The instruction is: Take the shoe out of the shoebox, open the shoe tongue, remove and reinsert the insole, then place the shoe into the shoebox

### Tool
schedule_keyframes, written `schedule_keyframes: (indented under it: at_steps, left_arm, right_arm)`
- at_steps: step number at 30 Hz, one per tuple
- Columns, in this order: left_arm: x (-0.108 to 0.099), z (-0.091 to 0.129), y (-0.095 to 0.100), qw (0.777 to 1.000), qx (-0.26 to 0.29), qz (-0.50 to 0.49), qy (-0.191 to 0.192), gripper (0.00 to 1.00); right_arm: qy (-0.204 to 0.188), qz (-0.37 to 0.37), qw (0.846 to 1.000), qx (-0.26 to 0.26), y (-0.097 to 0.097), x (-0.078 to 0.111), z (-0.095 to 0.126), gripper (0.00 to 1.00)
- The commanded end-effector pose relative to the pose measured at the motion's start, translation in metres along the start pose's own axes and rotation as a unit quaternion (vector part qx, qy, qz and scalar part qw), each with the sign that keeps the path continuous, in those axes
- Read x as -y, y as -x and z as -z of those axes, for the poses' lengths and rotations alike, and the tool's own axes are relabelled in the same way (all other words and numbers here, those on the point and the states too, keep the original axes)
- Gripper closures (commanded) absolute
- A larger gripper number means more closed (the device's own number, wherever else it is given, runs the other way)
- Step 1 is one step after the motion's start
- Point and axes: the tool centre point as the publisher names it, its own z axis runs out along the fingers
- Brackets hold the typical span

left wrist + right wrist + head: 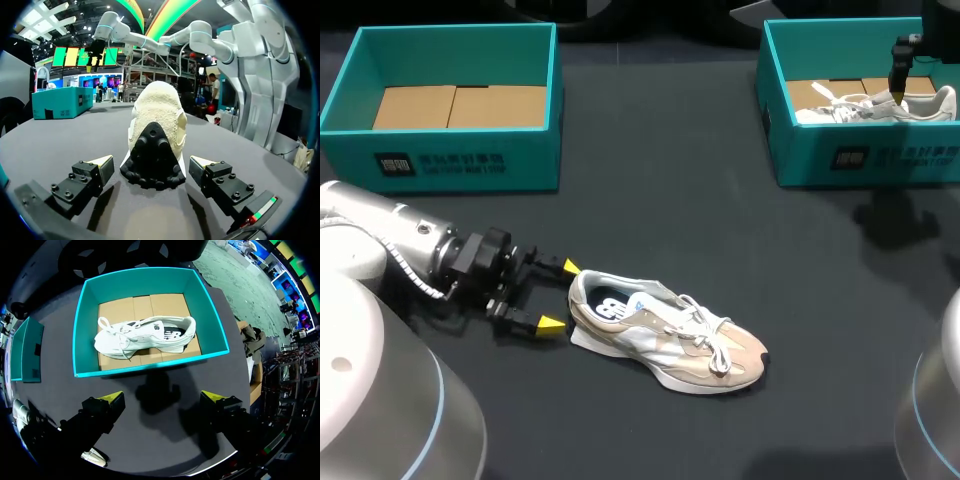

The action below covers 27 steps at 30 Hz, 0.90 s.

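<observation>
We've got one table (pixel 650 150) as the whole backdrop: dark charcoal top, matte & plain. In the head view it runs out to every side, w/ a soft shadow patch (pixel 895 215) on its right part, so light comes from overhead. In the left wrist view the top reads lighter grey, w/ a dull sheen close in. The right wrist view shows the table's edge (pixel 210 468) as a thin pale curved line, plus blurry dark shadows mid-surface
</observation>
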Motion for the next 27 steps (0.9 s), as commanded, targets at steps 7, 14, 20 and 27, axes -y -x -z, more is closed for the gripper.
schedule_keyframes:
  at_steps: [7, 14, 20, 27]
  left_arm:
    - [0.002, -0.015, 0.0, 1.0, -0.021, 0.0, 0.004, 0.0]
    - [0.004, -0.022, 0.002, 1.0, -0.028, -0.001, 0.006, 0.0]
    - [0.004, -0.029, 0.003, 0.999, -0.035, -0.001, 0.006, 0.0]
    - [0.002, -0.039, 0.001, 0.999, -0.052, -0.002, 0.008, 0.0]
  right_arm:
    - [0.0, 0.0, 1.0, 0.0, 0.0, 0.0, 0.0, 0.0]
    - [0.0, 0.0, 1.0, 0.0, 0.0, 0.0, 0.0, 0.0]
    - [0.0, 0.0, 1.0, 0.0, 0.0, 0.0, 0.0, 0.0]
    - [0.0, 0.0, 1.0, 0.0, 0.0, 0.0, 0.0, 0.0]
